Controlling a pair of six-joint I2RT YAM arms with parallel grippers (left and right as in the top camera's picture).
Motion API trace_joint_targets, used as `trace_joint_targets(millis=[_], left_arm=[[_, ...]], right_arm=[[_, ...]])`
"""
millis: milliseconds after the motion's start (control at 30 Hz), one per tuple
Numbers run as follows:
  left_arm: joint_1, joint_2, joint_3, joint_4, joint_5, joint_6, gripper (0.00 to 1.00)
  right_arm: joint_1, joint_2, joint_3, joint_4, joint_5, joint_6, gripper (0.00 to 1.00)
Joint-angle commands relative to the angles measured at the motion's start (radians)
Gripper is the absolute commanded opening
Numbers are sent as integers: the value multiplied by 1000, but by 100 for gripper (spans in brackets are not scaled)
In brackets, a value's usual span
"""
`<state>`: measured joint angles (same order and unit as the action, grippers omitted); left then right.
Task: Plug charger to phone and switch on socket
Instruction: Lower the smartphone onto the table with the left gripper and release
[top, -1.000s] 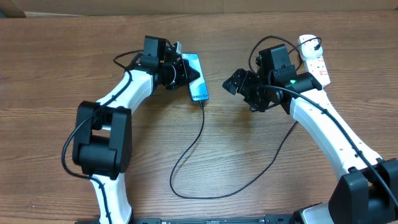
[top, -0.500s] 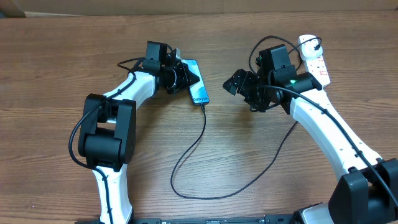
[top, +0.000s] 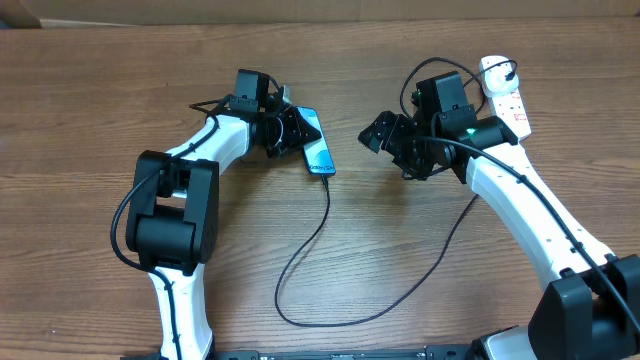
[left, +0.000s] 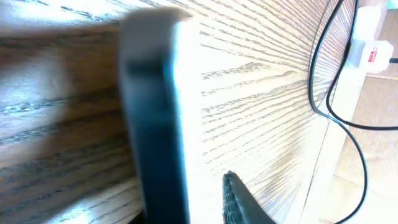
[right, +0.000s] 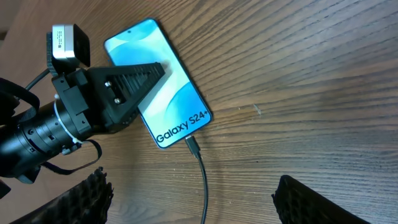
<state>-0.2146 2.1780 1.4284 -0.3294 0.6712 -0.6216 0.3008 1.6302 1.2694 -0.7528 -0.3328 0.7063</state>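
Note:
The phone (top: 319, 152) lies on the table with its light-blue screen up, and also shows in the right wrist view (right: 181, 107). The charger (top: 311, 233), a thin black cable, has its tip in the phone's near short edge (right: 192, 145). My left gripper (top: 298, 128) is at the phone's left long side, with one finger (right: 132, 79) over the screen. In the left wrist view that finger (left: 235, 190) stands a gap away from the phone (left: 155, 137); the other finger is hidden. My right gripper (top: 380, 133) is open and empty, right of the phone (right: 186, 194). The socket (top: 506, 98) lies at the far right.
The charger loops toward the table's near edge (top: 330, 318) and runs back up to the right. The socket's white plug and black cables show in the left wrist view (left: 368, 52). The right arm's body (top: 520, 200) lies across the right side.
The left arm shifted its elbow. The left gripper and phone moved slightly nearer, and the phone turned a little. The right arm has not moved.

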Motion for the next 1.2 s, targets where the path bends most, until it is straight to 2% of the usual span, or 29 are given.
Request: trace_joint_targets(millis=[0,200,367,533,633,733,900,1033,1167], left_arm=[[-2,8,14,1,27,16,27],[-2,8,14,-22,-29,16,26],[8,8,14,-60,-58,16,47],[30,8,14,-78,-57,17,56],[48,6,14,-100,-55,21,58],[70,2,14,-137,-45,63,65],[104,-2,14,-204,-47,121,69],[135,-3,17,-239,-50,133,68],[165,-27,37,-310,-60,198,67]], right_arm=[[-5,2,6,1,11,-9,83],[-5,2,6,1,11,-9,83],[-5,2,6,-5,11,-22,84],[-5,2,6,-5,11,-53,88],[-5,2,6,-5,10,-53,91],[-5,2,6,-5,12,-53,93],[-5,2,6,-5,37,-53,94],[-5,2,6,-2,37,-53,94],[-5,2,6,-10,69,-54,94]])
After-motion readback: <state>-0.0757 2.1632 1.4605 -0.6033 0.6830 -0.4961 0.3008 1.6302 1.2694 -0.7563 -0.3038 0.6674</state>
